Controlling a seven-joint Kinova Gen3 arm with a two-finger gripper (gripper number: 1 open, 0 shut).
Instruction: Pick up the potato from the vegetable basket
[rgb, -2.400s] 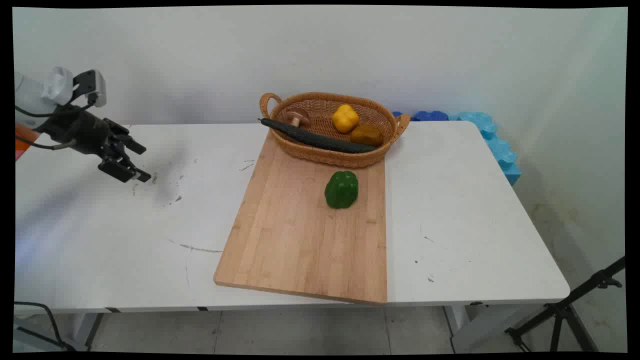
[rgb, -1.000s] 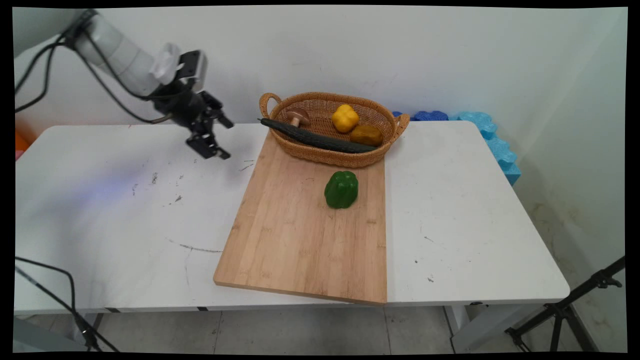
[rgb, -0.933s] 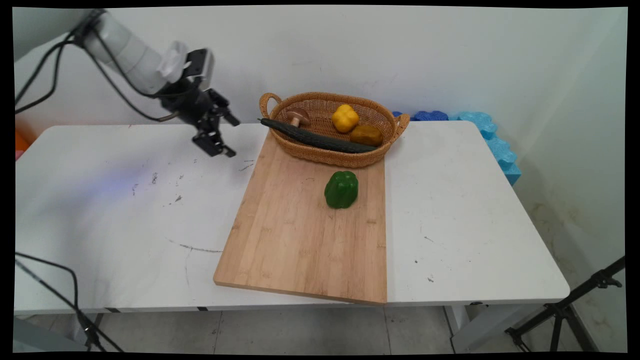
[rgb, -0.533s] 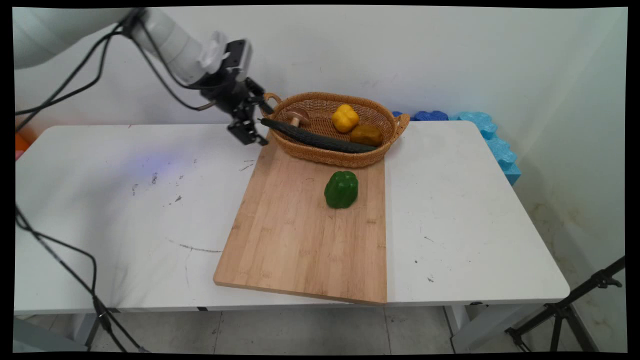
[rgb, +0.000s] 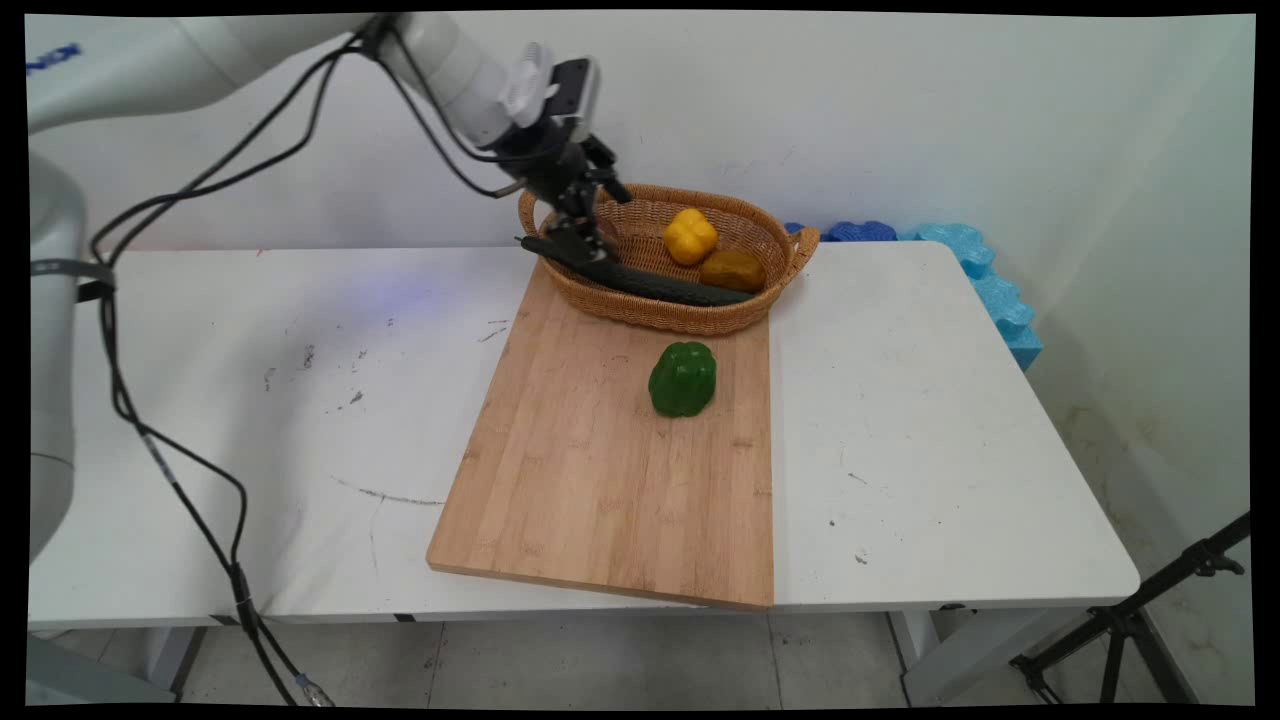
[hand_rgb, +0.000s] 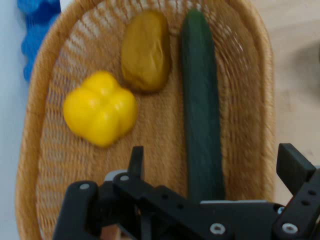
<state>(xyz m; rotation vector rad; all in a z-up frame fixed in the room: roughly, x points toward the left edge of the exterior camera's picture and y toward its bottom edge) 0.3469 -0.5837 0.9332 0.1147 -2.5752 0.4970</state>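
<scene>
White laminate forms the table (rgb: 900, 420), which carries scuff marks and dark smudges on its left half and a few small specks near its right front. A pale bamboo cutting board (rgb: 600, 480) lies on the table, slightly skewed, its near edge close to the table's front edge. A green bell pepper (rgb: 683, 378) sits on the far half of the board, apart from everything else. A woven wicker basket (rgb: 775, 262) with two loop handles rests at the far end of the board, overlapping its far edge. Inside the basket lie a yellow bell pepper (rgb: 691, 236), a brown potato (rgb: 733, 270) just beside it, and a long dark green cucumber (rgb: 660, 285) that runs along the basket's near side with one tip projecting over the left rim. The black gripper (rgb: 592, 215) hangs above the left end of the basket, over the cucumber's left portion. In the hand view its fingers (hand_rgb: 294, 167) stand spread apart, holding nothing, with the cucumber (hand_rgb: 201, 115) lying between them below, the potato (hand_rgb: 145, 51) and yellow bell pepper (hand_rgb: 100, 108) to one side. Black cables (rgb: 150, 440) trail from the arm past the table's left front. A plain white wall (rgb: 900, 110) stands behind the table. Blue foam blocks (rgb: 985, 280) lie between the wall and the table's far right corner. A black tripod (rgb: 1130, 620) stands on the grey floor at lower right.
</scene>
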